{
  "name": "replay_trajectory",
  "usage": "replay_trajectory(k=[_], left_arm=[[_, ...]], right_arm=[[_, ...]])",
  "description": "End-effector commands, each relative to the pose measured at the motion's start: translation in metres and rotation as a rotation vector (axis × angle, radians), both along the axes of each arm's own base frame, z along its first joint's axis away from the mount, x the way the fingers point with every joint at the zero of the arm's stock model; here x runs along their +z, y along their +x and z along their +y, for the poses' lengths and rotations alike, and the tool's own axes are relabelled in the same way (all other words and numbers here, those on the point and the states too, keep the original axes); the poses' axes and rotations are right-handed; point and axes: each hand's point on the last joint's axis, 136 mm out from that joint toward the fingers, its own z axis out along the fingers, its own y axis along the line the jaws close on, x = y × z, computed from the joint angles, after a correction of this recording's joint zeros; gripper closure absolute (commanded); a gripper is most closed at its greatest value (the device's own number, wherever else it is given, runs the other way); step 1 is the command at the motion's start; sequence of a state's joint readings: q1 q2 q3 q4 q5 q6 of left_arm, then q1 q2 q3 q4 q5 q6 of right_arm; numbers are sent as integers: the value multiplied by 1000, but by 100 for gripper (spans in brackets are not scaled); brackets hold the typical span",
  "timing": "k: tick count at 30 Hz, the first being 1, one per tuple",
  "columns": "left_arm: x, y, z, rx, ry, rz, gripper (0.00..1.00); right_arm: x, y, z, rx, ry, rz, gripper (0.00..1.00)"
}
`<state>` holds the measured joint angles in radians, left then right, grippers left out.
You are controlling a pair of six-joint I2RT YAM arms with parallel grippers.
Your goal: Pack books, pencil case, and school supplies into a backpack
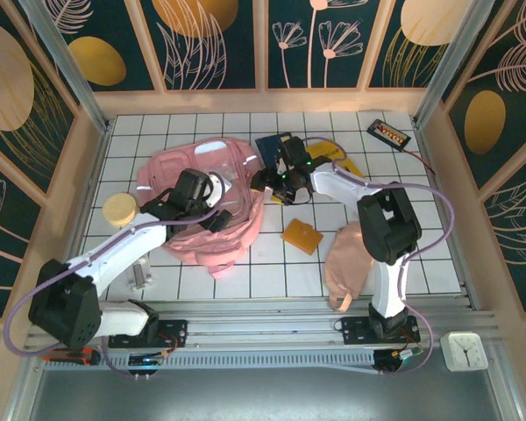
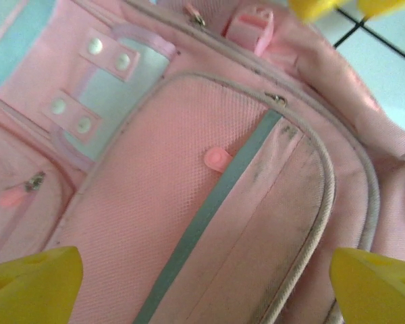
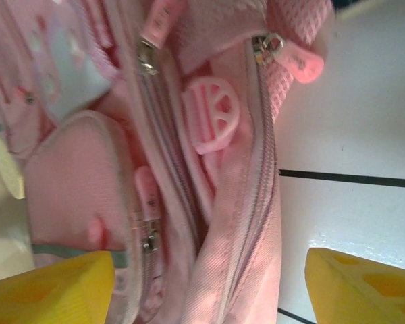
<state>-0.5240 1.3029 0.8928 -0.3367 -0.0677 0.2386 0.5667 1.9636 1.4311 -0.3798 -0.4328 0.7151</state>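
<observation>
Pink backpack (image 1: 188, 241) sat on the table's (image 1: 421, 254) left side, left gripper (image 2: 202, 283) and right gripper (image 3: 209, 283) both gaping open over it. Imo the right could've snagged loose fabric instead of the zipper pull (image 3: 302, 64).

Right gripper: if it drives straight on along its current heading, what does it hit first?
Most likely the backpack. In the wrist view the right gripper points at its zipper seam, with the fingers open on either side. Bare table lies just right of that line. Depth is unclear.
</observation>
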Motion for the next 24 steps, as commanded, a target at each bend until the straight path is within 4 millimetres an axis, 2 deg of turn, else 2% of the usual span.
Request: replay_trajectory(k=[1,3,5,8,18,24], left_arm=[[7,-6,2,7,-31,-20,6],[5,-12,0,-28,-35,-16,8],[2,-17,-5,-89,-29,-16,15],[-4,-17,-11,-152,-10,-21,15],[-24,3,-38,-259,11,50,20],[-30,8,-44,-272,6,50,19]], right_arm=[[-2,3,6,14,-5,11,28],[-4,5,9,18,0,13,30],[-6,7,12,24,5,17,32],[-5,8,14,30,8,17,33],[-9,-1,8,36,-9,34,33],[-10,-5,6,34,-8,41,32]])
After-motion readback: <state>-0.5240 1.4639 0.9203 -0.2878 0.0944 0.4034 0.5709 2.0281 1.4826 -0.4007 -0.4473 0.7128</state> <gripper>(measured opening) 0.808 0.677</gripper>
